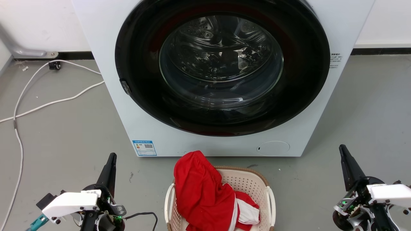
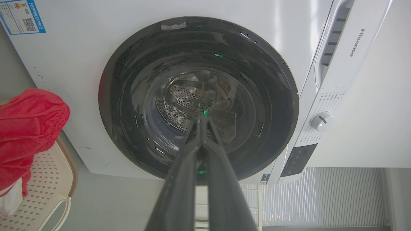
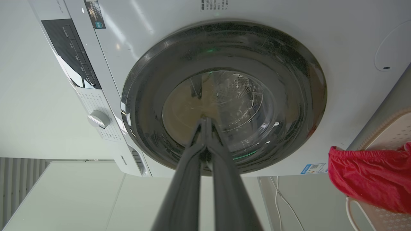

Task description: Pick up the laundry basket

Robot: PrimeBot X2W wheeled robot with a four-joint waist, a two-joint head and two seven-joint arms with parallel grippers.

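The laundry basket (image 1: pixel 253 183), cream-white and perforated with a brown rim and white loop handles, sits on the floor at the bottom centre of the head view, holding a red and white garment (image 1: pixel 205 195). Part of the laundry basket (image 2: pixel 41 179) lies at the left wrist view's lower left, and a piece of the laundry basket (image 3: pixel 390 133) at the right wrist view's right edge. My left gripper (image 1: pixel 112 156) stands shut to the basket's left, apart from it. On the other side my right gripper (image 1: pixel 342 147) is shut too. Both are empty.
A white washing machine (image 1: pixel 106 64) with a dark round glass door (image 1: pixel 221 64) stands directly behind the basket. White cables (image 1: pixel 32 106) trail over the grey floor at the left. Open floor lies on both sides of the basket.
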